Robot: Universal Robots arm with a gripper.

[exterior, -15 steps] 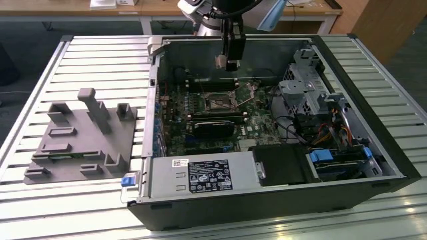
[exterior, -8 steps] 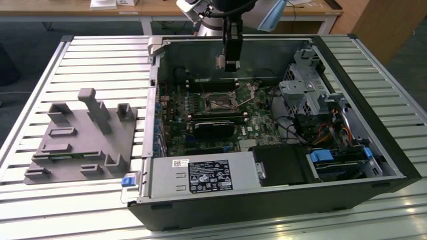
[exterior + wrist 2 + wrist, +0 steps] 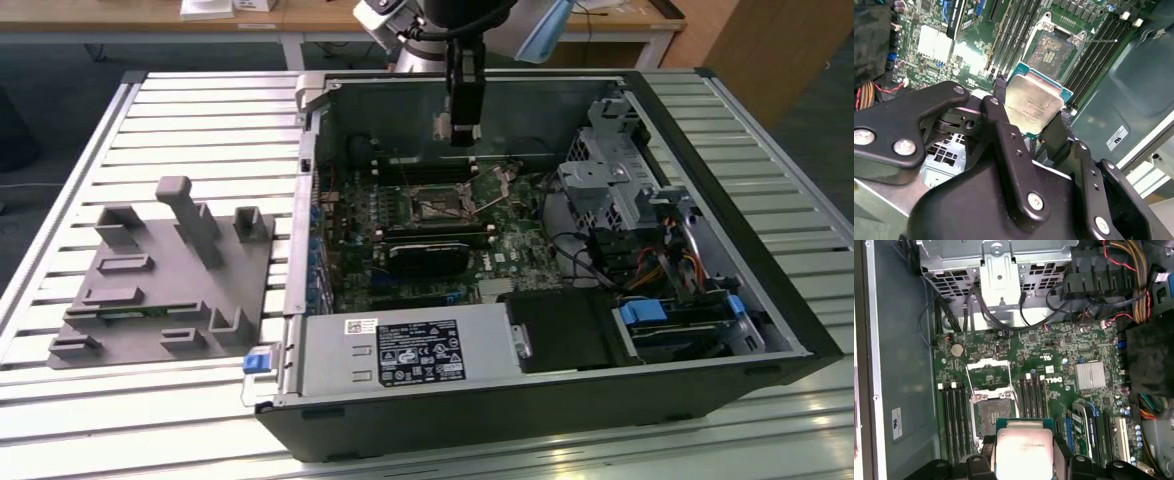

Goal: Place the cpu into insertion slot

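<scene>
The cpu (image 3: 1035, 104), a flat square chip with a dull silvery face on a teal-edged base, sits between my gripper's (image 3: 1031, 114) black fingers, which are shut on its edges. In the first wrist view the cpu (image 3: 1024, 444) hangs in the gripper (image 3: 1024, 454) just off one side of the insertion slot (image 3: 991, 416), above the board. The insertion slot (image 3: 1054, 49) is a dark square socket with its thin metal bracket swung open. In the exterior view the gripper (image 3: 462, 136) hangs inside the open computer case, above and behind the insertion slot (image 3: 438, 207).
The open case (image 3: 747, 250) lies on a slatted metal table (image 3: 200, 130). A black card (image 3: 430, 252), a power supply (image 3: 400, 352) and a drive cage with cables (image 3: 607, 185) surround the socket. Memory strips (image 3: 953, 415) flank it. A grey fixture block (image 3: 160, 275) sits at the exterior view's left.
</scene>
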